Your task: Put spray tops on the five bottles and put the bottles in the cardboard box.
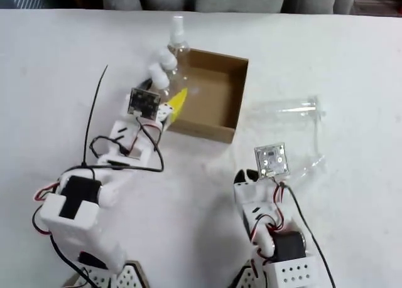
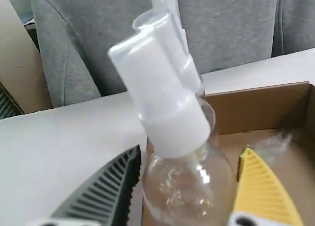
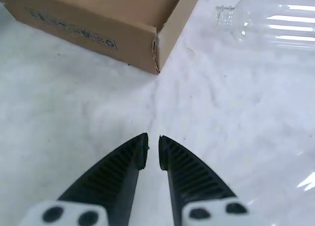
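Clear plastic bottle with white spray top [image 2: 187,186] is sitting between the left gripper's open jaws, black ribbed jaw on one side, yellow jaw on the other. Its top [image 1: 161,71] is tilting away from the arm. The left arm is stretching forward across the white table [image 1: 314,49], its wrist over the side wall of the brown cardboard box [image 1: 201,132] that is nearest to it, so the bottle is right by that wall. Can't tell if the bottle's base is touching anything.

Two more capped clear bottles are standing just beyond that one along the box's side wall, the farthest at the far corner. Their spray tops with clear caps are peeking out behind the nearest top.

The right gripper [image 3: 153,149] is hovering low over bare table in front of the box's near corner, black jaws almost together, only a thin slit between the tips, gripping nothing. The right arm is folding back close to its base.

Large clear bottle with an open neck [image 3: 275,24] is lying on its side on the table, beside the box and near the right gripper [image 1: 246,175].
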